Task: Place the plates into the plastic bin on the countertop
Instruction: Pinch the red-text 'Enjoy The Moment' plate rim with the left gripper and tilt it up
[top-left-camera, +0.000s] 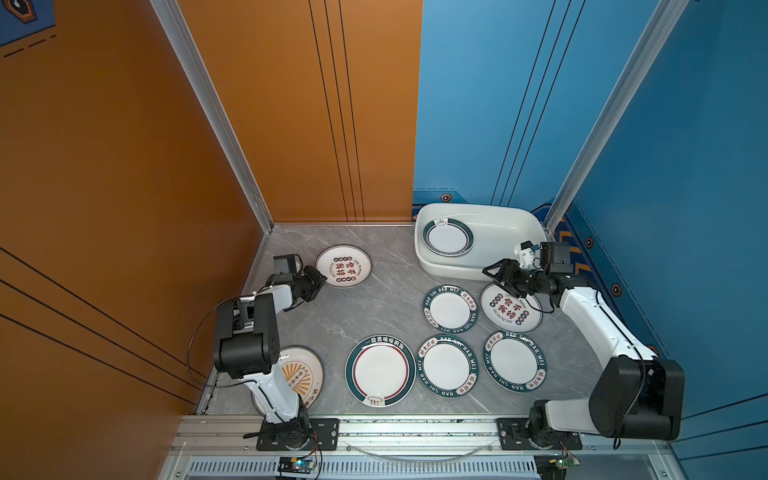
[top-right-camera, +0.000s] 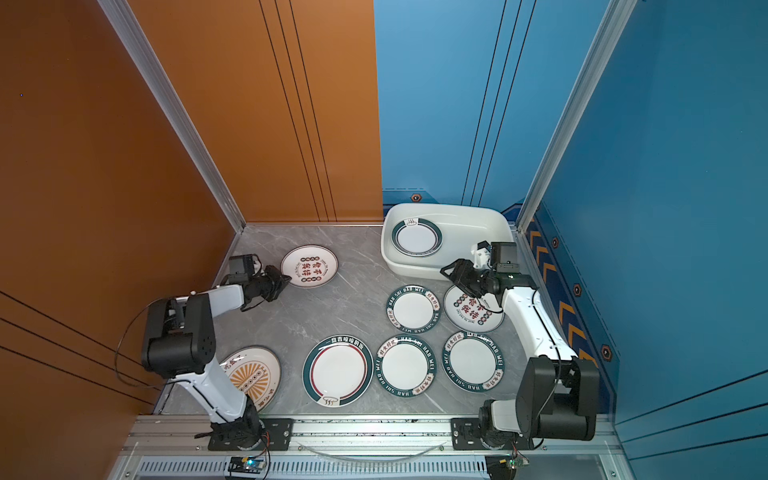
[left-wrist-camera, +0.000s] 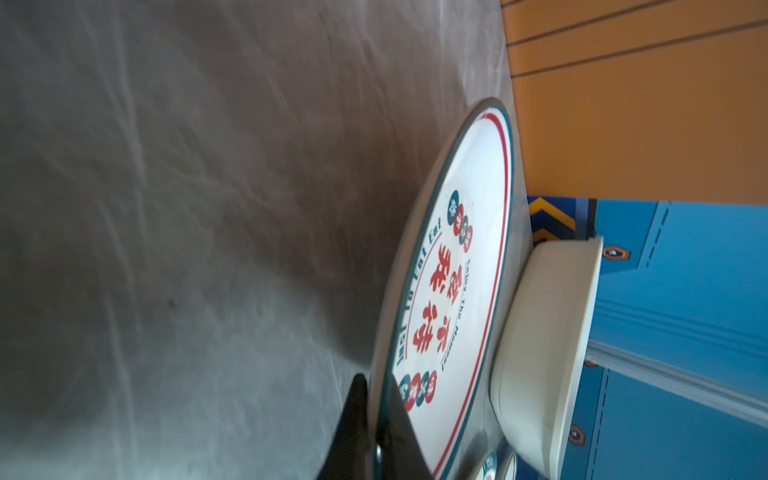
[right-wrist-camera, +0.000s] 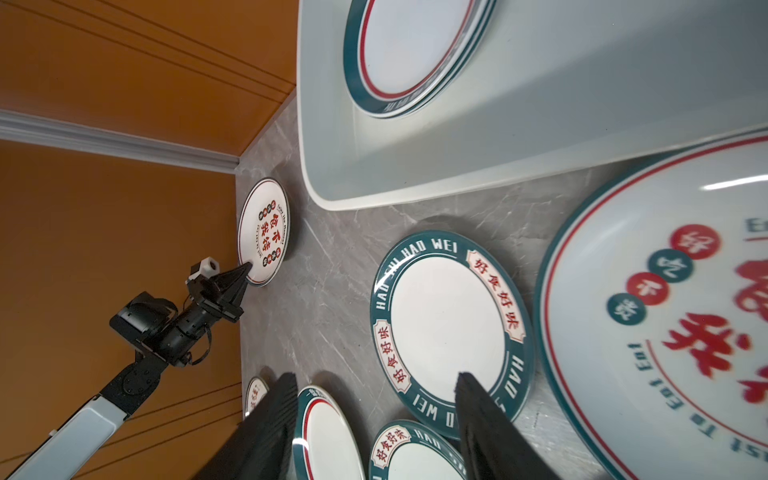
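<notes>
My left gripper (top-left-camera: 322, 277) (left-wrist-camera: 375, 380) is shut on the near rim of a white plate with red characters (top-left-camera: 343, 266) (left-wrist-camera: 453, 266) at the back left of the grey countertop (top-left-camera: 374, 299). The white plastic bin (top-left-camera: 498, 232) (top-right-camera: 478, 226) stands at the back right with a small stack of green-rimmed plates (top-left-camera: 448, 237) (right-wrist-camera: 411, 50) inside. My right gripper (top-left-camera: 492, 270) (right-wrist-camera: 374, 376) hangs open and empty just in front of the bin, above a second red-character plate (top-left-camera: 513, 316) and a "HAO WEI" plate (top-left-camera: 451, 308) (right-wrist-camera: 446, 328).
Two more "HAO WEI" plates (top-left-camera: 447, 365) (top-left-camera: 514, 360) and a larger green-and-red-rimmed plate (top-left-camera: 380, 371) lie along the front. An orange sunburst plate (top-left-camera: 309, 374) sits partly under my left arm. Orange and blue walls close in the counter on the left, back and right.
</notes>
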